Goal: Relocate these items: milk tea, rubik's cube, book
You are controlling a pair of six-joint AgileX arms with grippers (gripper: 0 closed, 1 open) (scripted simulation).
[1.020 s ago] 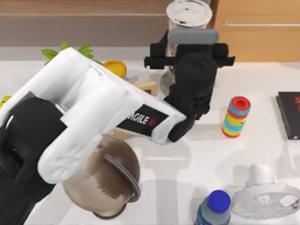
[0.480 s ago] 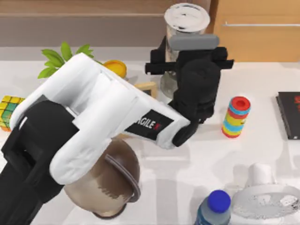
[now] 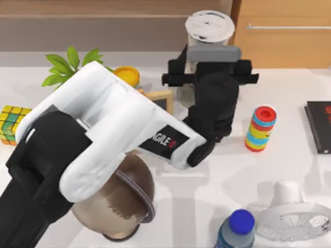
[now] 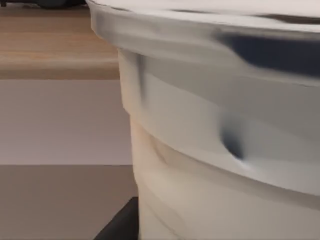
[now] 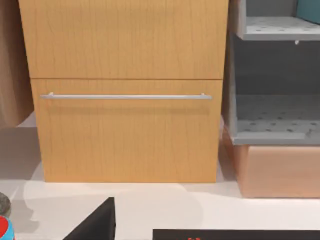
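Item: milk tea point(image 3: 209, 26), held in the closed left gripper point(image 3: 207, 77). Keep it upright; steer clear of the striped cylinder point(image 3: 260, 128) off to the pincer's side.

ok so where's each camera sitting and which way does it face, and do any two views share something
Top view: above the table, looking down; the left arm reaches across to the milk tea, its left gripper at the cup.
Left wrist view: on the left arm's wrist, pressed close to the milk tea's side.
Right wrist view: on the right arm's wrist, low over the table, facing the wooden drawer; a dark finger shows.
Shared: the top and left wrist views both show the milk tea.
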